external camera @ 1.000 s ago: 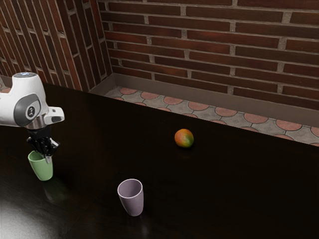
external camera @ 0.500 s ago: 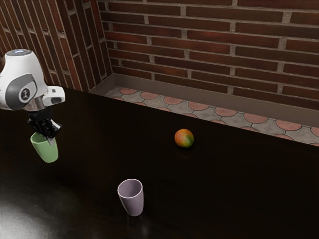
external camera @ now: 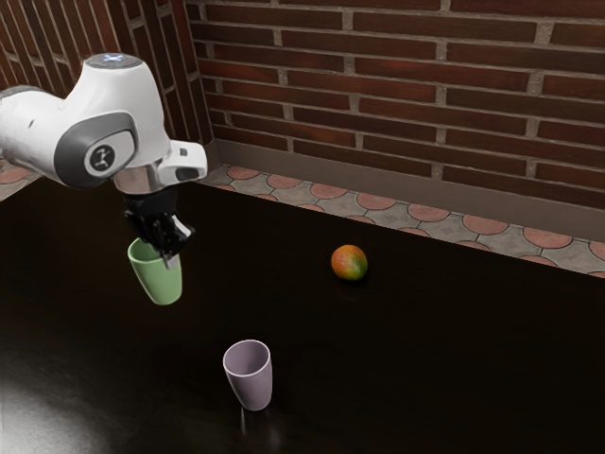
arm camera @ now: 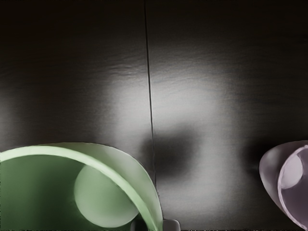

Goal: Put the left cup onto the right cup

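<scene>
Green cup (external camera: 159, 278) is up in the air, clear of the dark table (external camera: 454, 359), hanging to the exterior view's left of the purple cup (external camera: 249, 375) and higher than it, with open space between the two. The green cup leans a little, mouth upward, its base angled toward the purple cup. The gripper (external camera: 171, 248) has it by the rim: the black fingers are pinched on the wall of the cup on the side nearer the purple cup, one inside the mouth and one outside. The white arm (external camera: 90, 142) reaches in above it from the exterior view's left.

From the wrist camera, the green cup (arm camera: 72, 187) sits right under the hand, its round bottom visible down inside, and the purple cup (arm camera: 288, 179) stands off to one side on the table (arm camera: 202, 77), upright and open-mouthed, a thin seam in the tabletop running between them.

Past the purple cup, toward the brick wall (external camera: 425, 85) and to the exterior view's right, an orange-and-green fruit (external camera: 349, 262) rests on the table, well apart from the purple cup.
</scene>
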You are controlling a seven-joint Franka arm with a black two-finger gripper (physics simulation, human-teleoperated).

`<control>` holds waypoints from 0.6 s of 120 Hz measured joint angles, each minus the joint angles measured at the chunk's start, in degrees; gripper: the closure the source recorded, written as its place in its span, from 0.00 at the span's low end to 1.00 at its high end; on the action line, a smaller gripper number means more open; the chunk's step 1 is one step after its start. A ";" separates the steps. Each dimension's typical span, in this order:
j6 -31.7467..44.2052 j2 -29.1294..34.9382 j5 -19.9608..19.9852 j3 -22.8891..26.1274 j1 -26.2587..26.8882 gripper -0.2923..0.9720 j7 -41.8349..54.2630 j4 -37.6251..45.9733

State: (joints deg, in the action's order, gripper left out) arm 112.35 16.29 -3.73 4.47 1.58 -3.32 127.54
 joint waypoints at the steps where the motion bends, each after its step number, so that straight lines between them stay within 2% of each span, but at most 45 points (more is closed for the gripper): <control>1: -0.09 -0.05 0.05 0.15 0.27 0.85 -0.28 -0.08; 34: -1.76 -1.48 2.84 7.33 2.78 0.85 -10.11 -1.46; 72: -1.75 -4.23 5.25 10.81 2.95 0.85 -19.84 -2.74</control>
State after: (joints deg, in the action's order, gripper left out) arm 110.60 12.07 1.51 15.27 4.53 -23.16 124.80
